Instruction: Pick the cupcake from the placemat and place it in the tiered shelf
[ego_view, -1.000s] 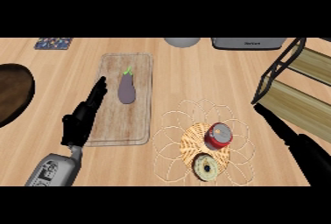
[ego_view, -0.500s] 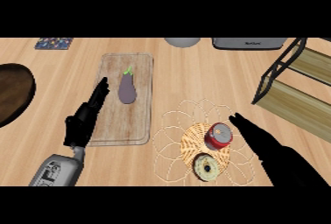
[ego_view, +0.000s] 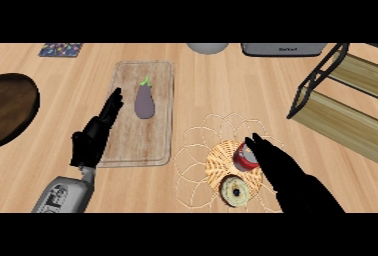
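Cupcake on woven placemat, w/ donut just below it. Right hand right beside cupcake, fingers straight & apart, not round it. Shelf well up-right of placemat. Left hand over cutting board w/ eggplant, left of placemat, fingers straight.

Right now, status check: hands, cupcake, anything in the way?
Left hand open, resting over the cutting board. Right hand open, fingers beside the cupcake on the placemat. Doughnut next to it. Shelf unobstructed.
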